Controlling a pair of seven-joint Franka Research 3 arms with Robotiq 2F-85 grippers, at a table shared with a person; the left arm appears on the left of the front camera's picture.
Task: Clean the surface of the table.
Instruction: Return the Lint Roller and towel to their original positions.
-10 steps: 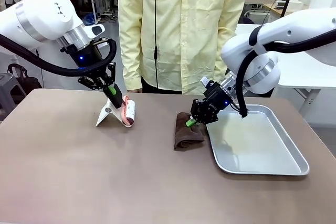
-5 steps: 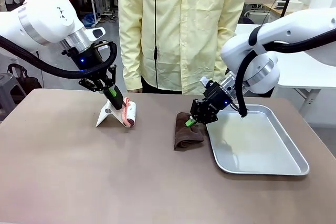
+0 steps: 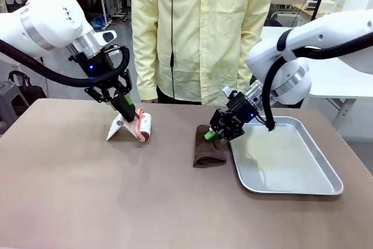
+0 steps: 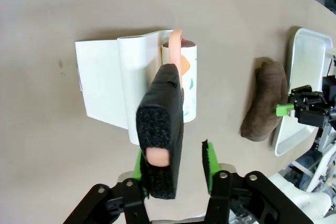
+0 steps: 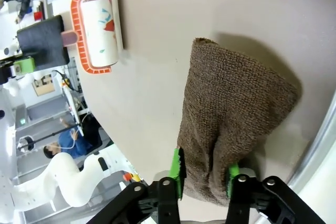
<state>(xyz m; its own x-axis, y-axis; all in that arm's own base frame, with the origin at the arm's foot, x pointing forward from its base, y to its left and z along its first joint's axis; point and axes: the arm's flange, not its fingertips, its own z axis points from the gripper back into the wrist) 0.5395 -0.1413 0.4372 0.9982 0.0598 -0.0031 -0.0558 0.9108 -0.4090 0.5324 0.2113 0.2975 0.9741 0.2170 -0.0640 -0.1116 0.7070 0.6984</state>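
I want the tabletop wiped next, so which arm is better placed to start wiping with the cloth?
Likely the right. The right gripper is shut on the brown cloth, which lies on the table beside the silver tray. The left gripper is at the lint roller, with its jaws apart.

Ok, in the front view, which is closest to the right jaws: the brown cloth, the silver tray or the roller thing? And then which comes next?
1. Brown cloth: pinched in the right gripper itself.
2. Silver tray: right beside it, on the robot's right.
3. Lint roller: farthest, across the table on the robot's left.
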